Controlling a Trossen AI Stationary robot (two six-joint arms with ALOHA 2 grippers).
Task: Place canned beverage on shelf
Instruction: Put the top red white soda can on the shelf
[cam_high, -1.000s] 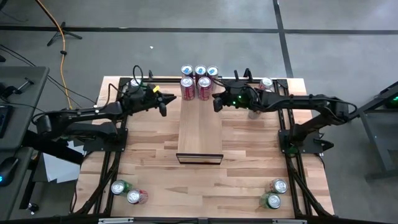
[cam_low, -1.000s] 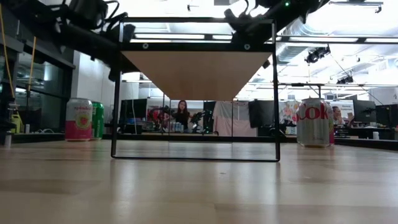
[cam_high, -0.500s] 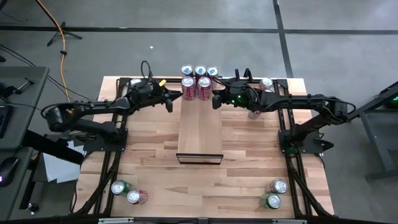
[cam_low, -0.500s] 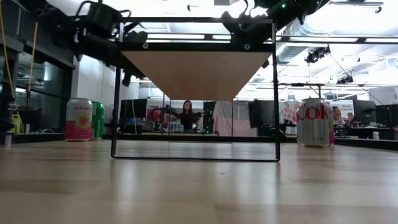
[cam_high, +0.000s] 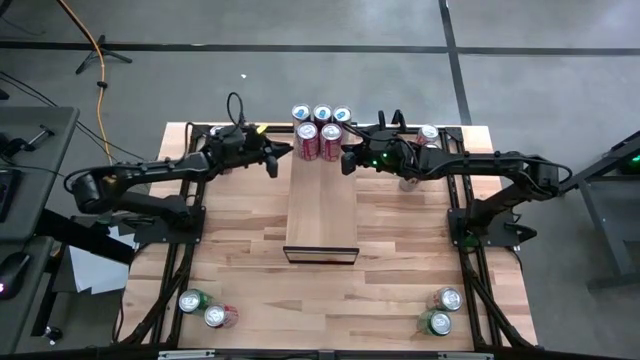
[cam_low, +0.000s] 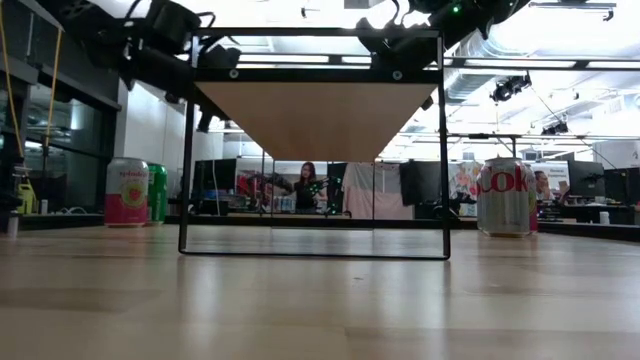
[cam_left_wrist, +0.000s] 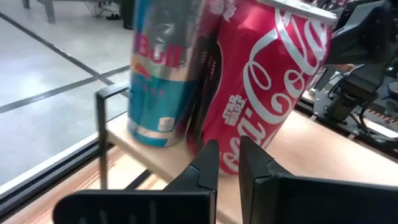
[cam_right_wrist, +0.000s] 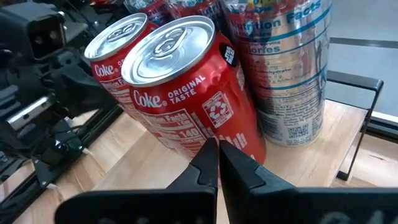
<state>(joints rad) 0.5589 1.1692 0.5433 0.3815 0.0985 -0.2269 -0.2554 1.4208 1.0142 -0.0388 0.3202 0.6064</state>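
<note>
Two red cans (cam_high: 320, 139) stand on the shelf (cam_high: 321, 205) between the clenched, empty left gripper (cam_high: 279, 153) and right gripper (cam_high: 347, 157).

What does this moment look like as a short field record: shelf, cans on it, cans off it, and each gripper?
shelf: long pale panel running down the table's middle
cans on shelf: five at the far end; two red Coke cans in front, three more behind
cans off shelf: two near each front corner of the table; two by the right arm; one by the left arm
left gripper: shut, tip at the left red can
right gripper: shut, tip at the right red can
held: nothing in either gripper
</note>
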